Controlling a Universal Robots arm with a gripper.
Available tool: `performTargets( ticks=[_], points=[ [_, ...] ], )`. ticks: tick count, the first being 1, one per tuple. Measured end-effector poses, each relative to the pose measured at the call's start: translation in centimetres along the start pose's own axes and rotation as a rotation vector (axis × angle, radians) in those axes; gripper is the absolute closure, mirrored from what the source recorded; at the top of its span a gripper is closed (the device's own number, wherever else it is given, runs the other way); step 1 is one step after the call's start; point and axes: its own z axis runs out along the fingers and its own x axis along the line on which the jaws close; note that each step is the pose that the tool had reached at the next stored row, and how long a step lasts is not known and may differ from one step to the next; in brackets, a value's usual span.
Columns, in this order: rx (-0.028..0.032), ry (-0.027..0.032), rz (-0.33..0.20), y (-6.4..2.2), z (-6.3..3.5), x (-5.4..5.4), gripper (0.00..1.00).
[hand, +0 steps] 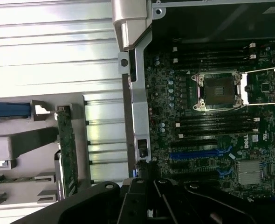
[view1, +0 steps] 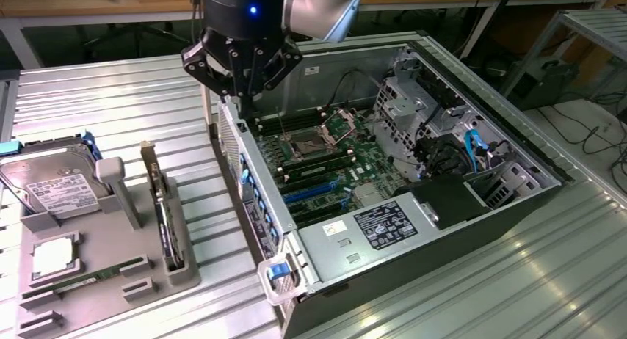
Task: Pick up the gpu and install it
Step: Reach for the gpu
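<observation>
Ribbed metal tabletop (view1: pixel 108 104) under bright glare — wooden workbench (view1: pixel 88 3) behind, cables (view1: pixel 603 137) on the floor (view1: pixel 563 122).

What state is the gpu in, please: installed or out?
Out: the gpu stands on edge in the tray, beside the case.

Table (view1: pixel 117 104) is glossy ribbed metal, holder (view1: pixel 113 240) matt grey plastic, gpu (view1: pixel 164 214) bracket pale dull metal.

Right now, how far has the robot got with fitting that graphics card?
Nothing looks done yet. The gpu stands on edge in the grey holder, outside the open computer case. The gripper hangs over the case's edge, with no card in it. Pickup and installation both remain; the blue slots are empty.
</observation>
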Motion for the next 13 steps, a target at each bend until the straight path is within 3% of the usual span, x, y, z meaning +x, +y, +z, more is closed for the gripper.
performTargets(
  ticks=[13],
  points=[
    [0.0001,0.0001,0.000,-0.62,0.05,1.3,0.89]
  ],
)
